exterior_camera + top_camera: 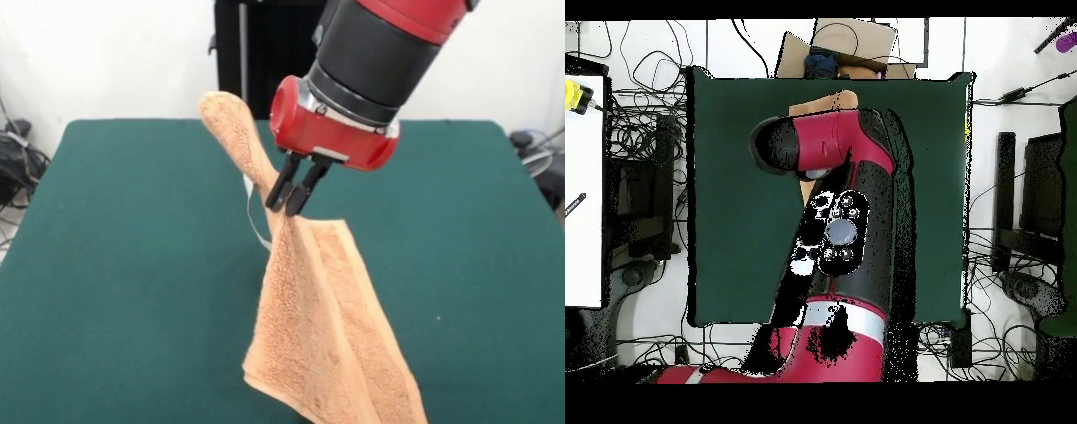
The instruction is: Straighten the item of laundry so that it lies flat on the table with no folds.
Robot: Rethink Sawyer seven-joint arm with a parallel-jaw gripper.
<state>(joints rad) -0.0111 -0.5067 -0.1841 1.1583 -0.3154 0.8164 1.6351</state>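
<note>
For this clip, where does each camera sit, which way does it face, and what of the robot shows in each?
Front view: across the table, facing the robot; shows the red wrist and the gripper, fingers pinched on the hanging towel.
Overhead view: above the table, looking straight down; the arm fills the middle and hides the gripper, with a bit of towel showing beyond it.
Shared: green table, arm, towel.

hanging towel point(327, 336) mid-table point(132, 265) (only obstacle), bare cloth either side
</note>
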